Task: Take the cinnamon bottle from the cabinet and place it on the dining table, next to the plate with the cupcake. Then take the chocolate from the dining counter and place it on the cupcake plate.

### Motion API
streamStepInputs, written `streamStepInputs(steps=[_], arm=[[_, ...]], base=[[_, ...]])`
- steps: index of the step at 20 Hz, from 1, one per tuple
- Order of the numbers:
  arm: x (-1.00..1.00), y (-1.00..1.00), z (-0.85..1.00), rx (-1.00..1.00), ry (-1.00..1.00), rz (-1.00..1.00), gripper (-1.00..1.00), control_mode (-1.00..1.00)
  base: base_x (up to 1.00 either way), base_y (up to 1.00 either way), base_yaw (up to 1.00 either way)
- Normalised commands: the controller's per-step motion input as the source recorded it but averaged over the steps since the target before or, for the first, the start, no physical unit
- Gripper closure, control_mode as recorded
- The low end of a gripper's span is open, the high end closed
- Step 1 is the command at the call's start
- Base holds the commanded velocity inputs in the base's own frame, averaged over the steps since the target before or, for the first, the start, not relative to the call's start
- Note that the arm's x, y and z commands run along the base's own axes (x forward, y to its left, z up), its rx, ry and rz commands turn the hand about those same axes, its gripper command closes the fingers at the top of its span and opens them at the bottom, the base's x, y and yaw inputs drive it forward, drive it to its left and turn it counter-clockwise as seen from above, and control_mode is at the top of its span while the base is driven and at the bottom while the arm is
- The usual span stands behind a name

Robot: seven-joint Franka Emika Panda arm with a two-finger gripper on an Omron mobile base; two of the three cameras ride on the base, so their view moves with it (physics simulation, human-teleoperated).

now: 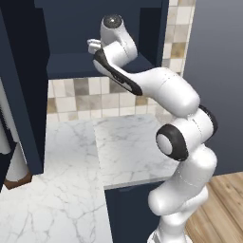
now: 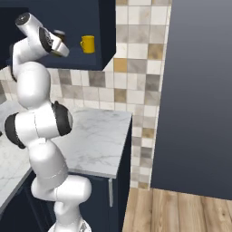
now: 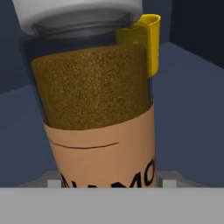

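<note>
The cinnamon bottle (image 3: pixel 96 109) stands very close in the hand view, a brown jar with a pale cap and an orange-brown label. My gripper (image 3: pixel 110 183) is shut on it low down, with a fingertip (image 3: pixel 52 183) against each side. In the right base view the gripper (image 2: pixel 59 41) reaches into the dark navy cabinet (image 2: pixel 106 27) above the inner shelf, and the jar's cap (image 2: pixel 58 32) peeks over the hand. In the left base view the hand (image 1: pixel 94 46) is over the shelf (image 1: pixel 71 64) and hides the bottle. The plate, cupcake, chocolate and dining table are out of view.
A yellow mug (image 2: pixel 88 44) stands on the shelf just right of the gripper, and its handle (image 3: pixel 148 39) shows behind the jar. A marble counter (image 1: pixel 128 142) lies below the cabinet, backed by a tiled wall (image 2: pixel 136 68). A tall dark panel (image 2: pixel 199 90) stands to the right.
</note>
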Motion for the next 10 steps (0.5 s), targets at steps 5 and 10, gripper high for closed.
streamStepInputs(steps=[5,10], arm=[[-0.94,-0.05,-0.02,0.18,-0.04,0.19,1.0,-1.0],[-0.85,-0.23,-0.01,0.06,-0.05,0.33,1.0,-1.0]], base=[[0.0,0.0,0.0],[0.0,0.0,0.0]])
